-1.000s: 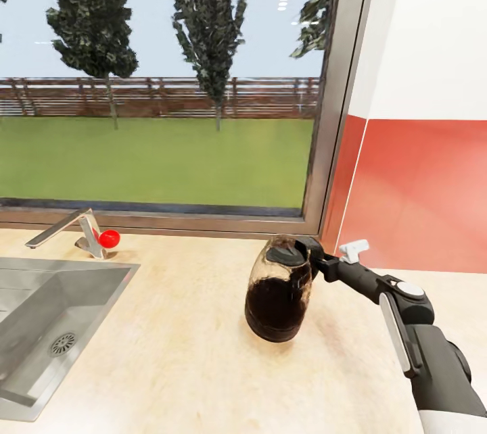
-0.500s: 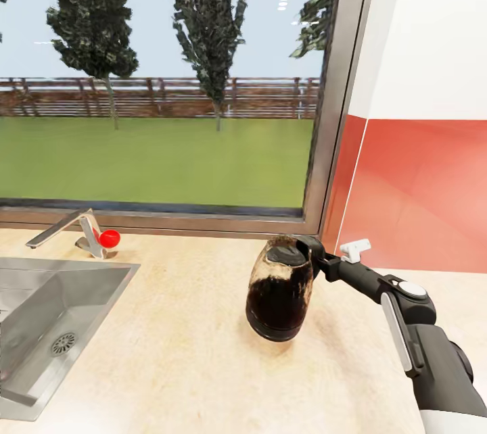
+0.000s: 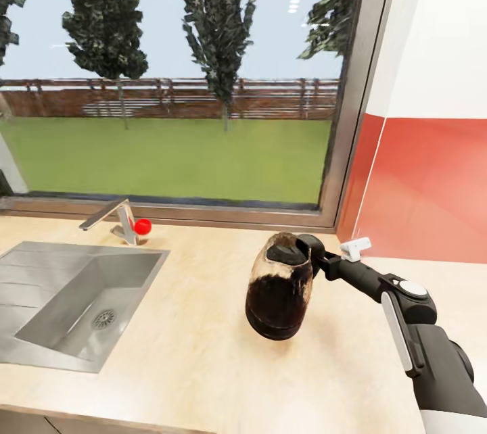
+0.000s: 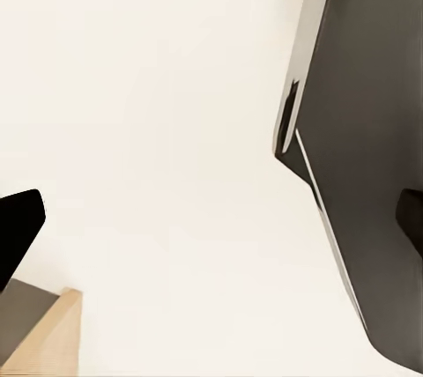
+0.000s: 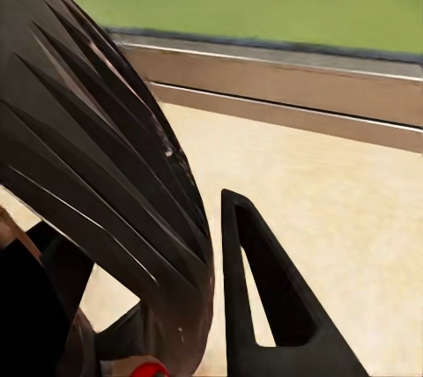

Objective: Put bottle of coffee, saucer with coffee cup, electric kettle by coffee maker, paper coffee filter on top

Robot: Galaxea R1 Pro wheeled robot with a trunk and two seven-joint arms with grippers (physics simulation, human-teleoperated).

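The electric kettle (image 3: pixel 279 294) is held up above the countertop (image 3: pixel 182 346), tilted a little with its black lid (image 3: pixel 281 253) leaning toward the right, dark brown liquid filling the lower part of its glass body. It is right of the sink (image 3: pixel 81 299) and well apart from it, in front of the window frame (image 3: pixel 338 116) where that meets the red wall panel (image 3: pixel 426 190). The right gripper (image 3: pixel 312 251) reaches in from the right along a dark arm and is closed around the kettle's black loop handle at the kettle's upper right side. In the right wrist view the ridged dark handle (image 5: pixel 97 157) lies close against one black finger (image 5: pixel 264 298), with the pale worktop and the window sill (image 5: pixel 291 86) beyond.

Far left of the kettle, a faucet (image 3: pixel 111 218) with a red knob (image 3: pixel 142 226) stands at the back edge of the sink. Through the window show grass, a fence and trees.

In the left wrist view two dark tips of the left gripper (image 4: pixel 211 218) sit far apart at opposite edges, so its jaws stand spread wide with nothing between them, against a pale surface and a dark grey panel (image 4: pixel 370 148).
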